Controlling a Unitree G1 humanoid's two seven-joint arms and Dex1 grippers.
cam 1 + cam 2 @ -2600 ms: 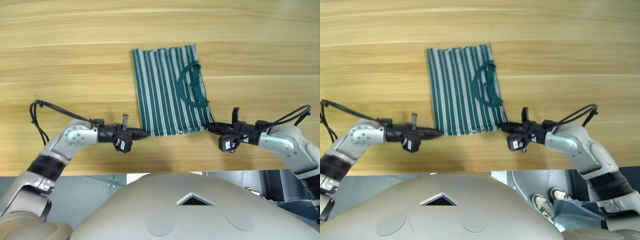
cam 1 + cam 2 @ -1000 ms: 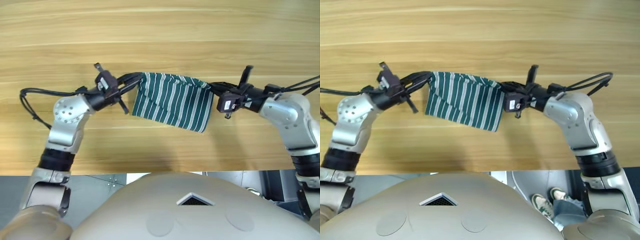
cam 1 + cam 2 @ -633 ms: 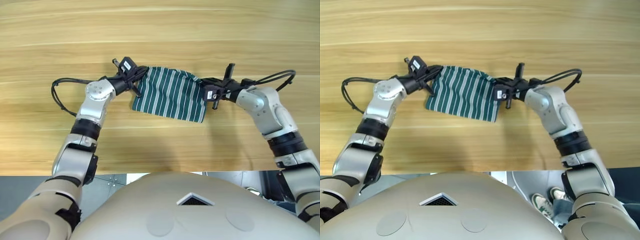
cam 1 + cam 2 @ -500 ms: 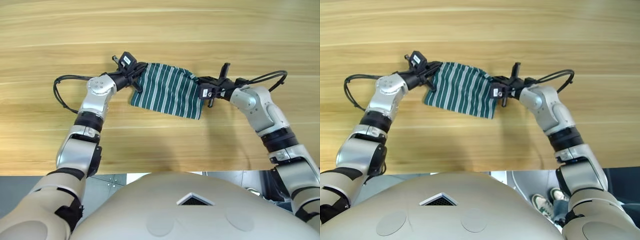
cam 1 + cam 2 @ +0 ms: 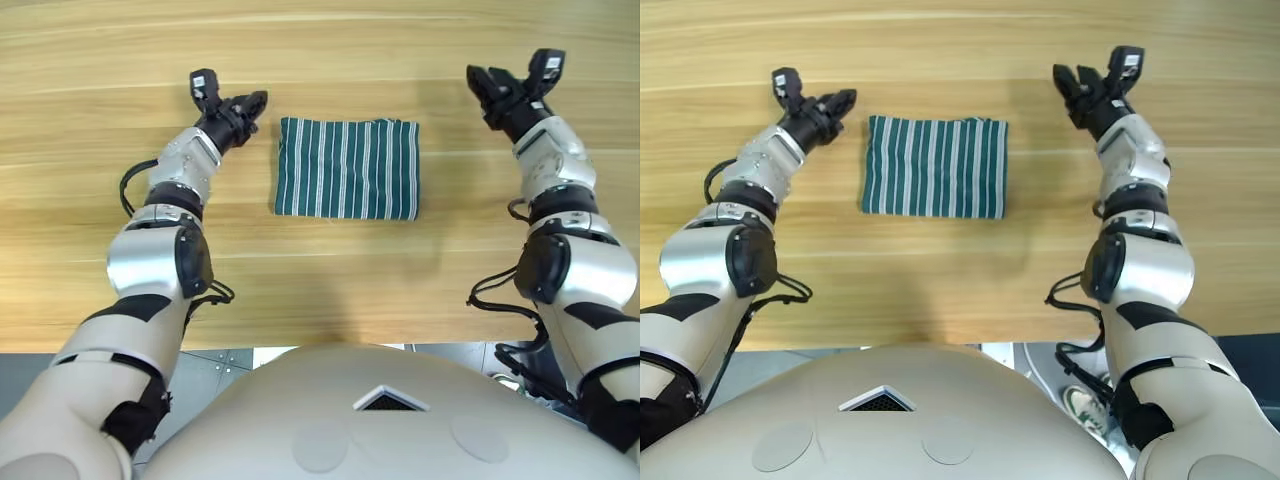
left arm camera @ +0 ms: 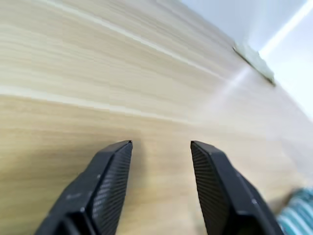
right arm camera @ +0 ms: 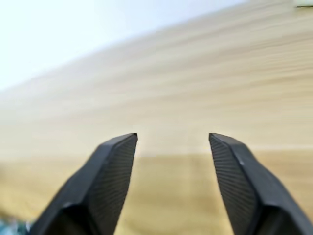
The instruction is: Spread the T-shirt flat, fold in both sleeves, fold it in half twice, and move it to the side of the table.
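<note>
1. Left eye view – the folded T-shirt [image 5: 347, 181] lies flat on the table [image 5: 100, 60], a striped rectangle whose long axis runs left-right. The left gripper [image 5: 258, 100] is just beside the shirt's far left corner, not touching it. The right gripper [image 5: 478, 76] is off to the right and farther back, well apart from the shirt's right edge.
2. Right eye view – same layout: the shirt sits between the two arms, and the left one is clearly nearer.
3. Left wrist view – jaws apart with nothing between them, bare wood beneath. A bit of striped cloth shows at the frame corner, so the shirt is close by.
4. Right wrist view – jaws spread and holding nothing, over bare wood.
5. Judgement – the folds look done and the slide to the table's side is left. The left gripper is the handier one; the shirt lies toward the robot's right of it and slightly nearer the body.
</note>
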